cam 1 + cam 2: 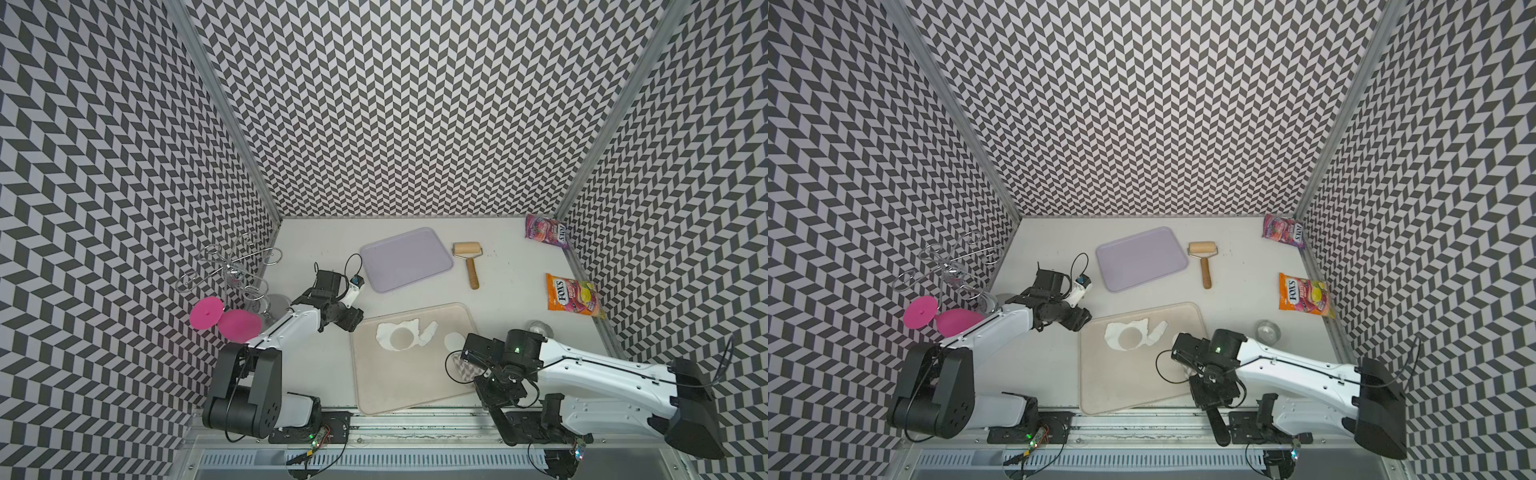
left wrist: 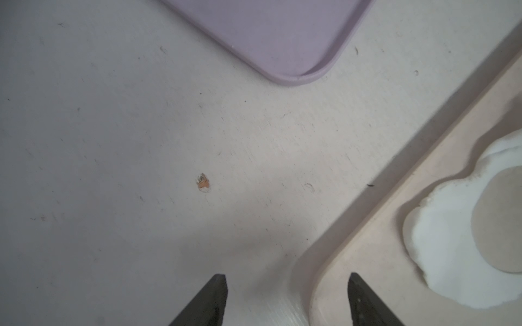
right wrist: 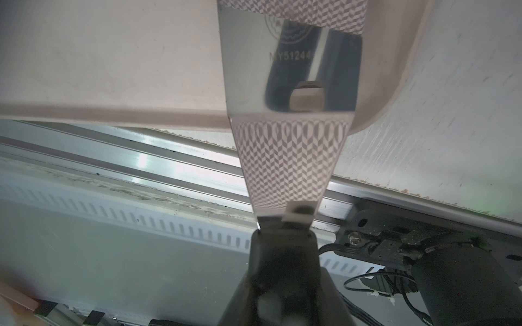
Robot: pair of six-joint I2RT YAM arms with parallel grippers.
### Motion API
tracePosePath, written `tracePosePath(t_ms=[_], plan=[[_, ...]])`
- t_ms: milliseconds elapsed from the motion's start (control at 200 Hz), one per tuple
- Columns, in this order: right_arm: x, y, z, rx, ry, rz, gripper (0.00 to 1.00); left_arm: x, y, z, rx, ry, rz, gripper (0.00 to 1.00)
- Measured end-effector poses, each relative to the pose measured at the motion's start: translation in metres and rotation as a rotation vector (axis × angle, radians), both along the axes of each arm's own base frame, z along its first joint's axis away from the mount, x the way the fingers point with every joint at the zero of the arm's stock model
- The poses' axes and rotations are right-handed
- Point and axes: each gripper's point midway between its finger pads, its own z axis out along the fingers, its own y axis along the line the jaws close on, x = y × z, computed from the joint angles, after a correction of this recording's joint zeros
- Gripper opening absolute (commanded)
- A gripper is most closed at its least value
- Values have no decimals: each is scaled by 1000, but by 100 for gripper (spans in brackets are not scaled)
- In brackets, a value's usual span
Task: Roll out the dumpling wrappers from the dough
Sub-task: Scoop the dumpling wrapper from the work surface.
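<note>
Left arm is reaching low; left gripper [image 2: 286, 278] is hovering wide open and empty at the beige tray [image 1: 399, 390] corner. Right arm is bending down; right gripper [image 1: 496, 384] is clamping the spatula [image 3: 288, 158] handle. The wrapper [image 1: 452, 340] is lying on the tray beside the holed dough [image 1: 383, 332].

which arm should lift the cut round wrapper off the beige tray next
Right, likely: the right hand grips the spatula beside the wrapper; the left hand hangs empty across the tray.
</note>
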Motion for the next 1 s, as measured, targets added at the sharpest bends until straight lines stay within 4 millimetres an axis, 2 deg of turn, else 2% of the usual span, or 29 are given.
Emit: tracePosePath(t_ms=[391, 806, 1002], plan=[[11, 2, -5, -13, -35, 6, 0, 1, 0, 1, 0, -4, 0, 70], [17, 8, 4, 6, -57, 11, 0, 1, 0, 1, -1, -5, 1, 70], [14, 1, 5, -23, -42, 13, 0, 1, 0, 1, -1, -5, 1, 70]])
